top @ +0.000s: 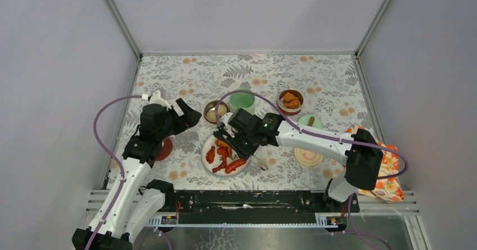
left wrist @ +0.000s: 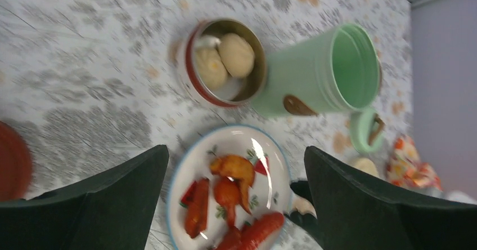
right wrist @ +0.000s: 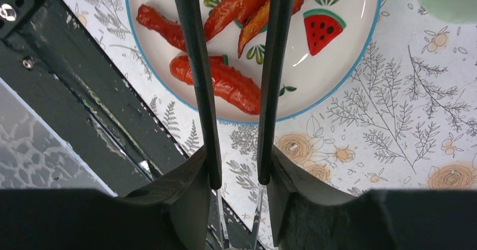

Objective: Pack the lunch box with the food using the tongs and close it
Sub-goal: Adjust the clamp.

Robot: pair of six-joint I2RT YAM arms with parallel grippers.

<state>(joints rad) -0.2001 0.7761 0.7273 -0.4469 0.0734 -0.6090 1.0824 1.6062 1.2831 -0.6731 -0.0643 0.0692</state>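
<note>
Left pincer (left wrist: 236,205): jaws stood wide apart and held nothing, raised above the desk (top: 185,75).
Right pincer (right wrist: 236,185): its fingers (right wrist: 185,205) were clamped on the tongs (right wrist: 198,81), one finger against each arm.
Tongs: two slim dark arms ran forward from the right pincer, slightly apart. Their tips lay past the edge of the wrist view, so whether they gripped any food could not be told.
Plate (right wrist: 337,64): white, blue-rimmed, with fruit pictures; just ahead of and below the right pincer.
Sausages (right wrist: 225,84): glossy red, on the plate, under and beside the tong arms.
Orange fried piece (right wrist: 242,5): on the plate between the two arms, farther ahead of the right pincer.
Steel bowl of pale balls (left wrist: 225,64): uncovered, ahead of the left pincer, beyond the plate.
Mint-green jar (left wrist: 315,75): lidless, just beside that bowl.
Steel bowl of orange chunks (top: 291,99): uncovered, beyond the right forearm.
Green lid (top: 309,120): brown-knobbed, behind the right pincer, on the far side of its forearm.
Cream lid (top: 308,157): on the near side of that forearm.
Dark-red lid (top: 164,148): behind the left pincer, partly hidden by its arm.
</note>
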